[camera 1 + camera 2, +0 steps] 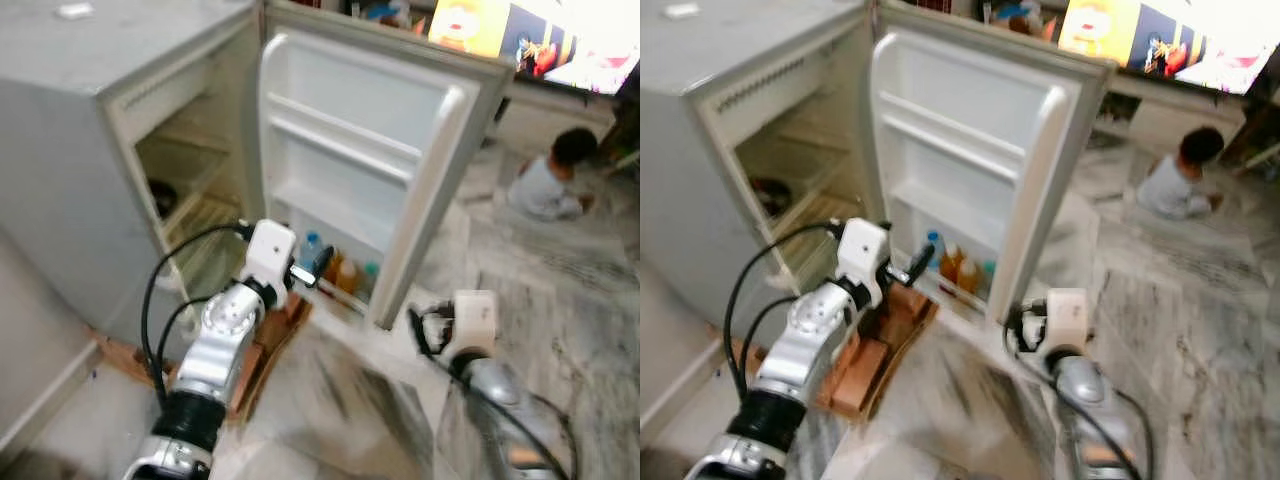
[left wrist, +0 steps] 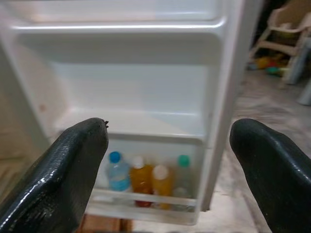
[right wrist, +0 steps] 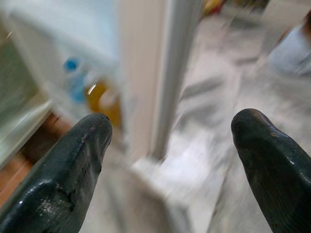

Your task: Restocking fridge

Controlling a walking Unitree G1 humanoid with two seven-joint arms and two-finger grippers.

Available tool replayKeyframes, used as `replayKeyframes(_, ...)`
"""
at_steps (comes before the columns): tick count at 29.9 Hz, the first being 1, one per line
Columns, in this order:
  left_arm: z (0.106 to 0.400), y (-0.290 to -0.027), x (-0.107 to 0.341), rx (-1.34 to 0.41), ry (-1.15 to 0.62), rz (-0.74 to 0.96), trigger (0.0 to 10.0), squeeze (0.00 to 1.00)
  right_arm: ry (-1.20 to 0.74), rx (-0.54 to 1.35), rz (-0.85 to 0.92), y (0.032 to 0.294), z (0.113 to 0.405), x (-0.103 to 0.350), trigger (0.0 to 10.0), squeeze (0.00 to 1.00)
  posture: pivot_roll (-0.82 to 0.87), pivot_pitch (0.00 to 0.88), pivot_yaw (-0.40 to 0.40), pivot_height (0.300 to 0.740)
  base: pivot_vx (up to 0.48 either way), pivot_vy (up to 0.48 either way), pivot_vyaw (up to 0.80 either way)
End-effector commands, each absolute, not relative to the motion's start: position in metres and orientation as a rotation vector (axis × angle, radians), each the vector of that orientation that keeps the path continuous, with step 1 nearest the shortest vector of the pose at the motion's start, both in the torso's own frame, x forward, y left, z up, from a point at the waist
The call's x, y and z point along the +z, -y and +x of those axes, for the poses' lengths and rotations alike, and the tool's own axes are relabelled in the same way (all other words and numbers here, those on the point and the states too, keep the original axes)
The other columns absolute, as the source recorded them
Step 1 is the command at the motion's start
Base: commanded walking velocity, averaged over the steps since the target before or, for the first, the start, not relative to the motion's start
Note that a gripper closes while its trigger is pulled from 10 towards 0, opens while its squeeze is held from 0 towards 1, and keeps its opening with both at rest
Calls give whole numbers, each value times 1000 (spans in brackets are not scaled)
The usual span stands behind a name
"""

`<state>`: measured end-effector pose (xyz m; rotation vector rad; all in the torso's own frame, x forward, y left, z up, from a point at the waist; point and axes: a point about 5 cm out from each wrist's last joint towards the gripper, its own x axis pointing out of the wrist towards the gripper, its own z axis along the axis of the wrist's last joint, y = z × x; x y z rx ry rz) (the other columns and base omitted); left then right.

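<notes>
Bottles are standing upright in the fridge door's bottom shelf, where my left gripper is pointing. I'm holding both grippers wide open and empty (right gripper is hanging farther off).

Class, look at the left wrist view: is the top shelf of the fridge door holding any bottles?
No. The bottles all stand in the bottom shelf of the fridge door; the shelves above are bare.
</notes>
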<state>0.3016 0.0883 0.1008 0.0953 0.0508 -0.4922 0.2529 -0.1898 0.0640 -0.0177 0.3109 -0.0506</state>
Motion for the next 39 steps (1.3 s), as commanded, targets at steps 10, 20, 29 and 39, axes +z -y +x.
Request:
replayKeyframes(10, 297, -148, 107, -175, -81, 159, 10000, 0, -162, -11, -4, 174, 268, 91, 10000, 0, 73, 34, -82, 740, 354, -319, -451)
replayKeyframes(20, 320, -113, 118, -295, -71, 172, 10000, 0, -156, -25, -11, 176, 270, 91, 10000, 0, 38, 22, -73, 740, 405, -255, 0)
replayKeyframes(29, 347, -92, 123, -338, -75, 180, 10000, 0, -152, -28, -12, 174, 272, 92, 10000, 0, 21, 10, -68, 740, 408, -247, 0)
replayKeyframes(39, 362, -80, 135, -352, -41, 205, 10000, 0, -153, -39, -17, 175, 272, 90, 10000, 0, 11, 5, -62, 740, 319, 0, 0)
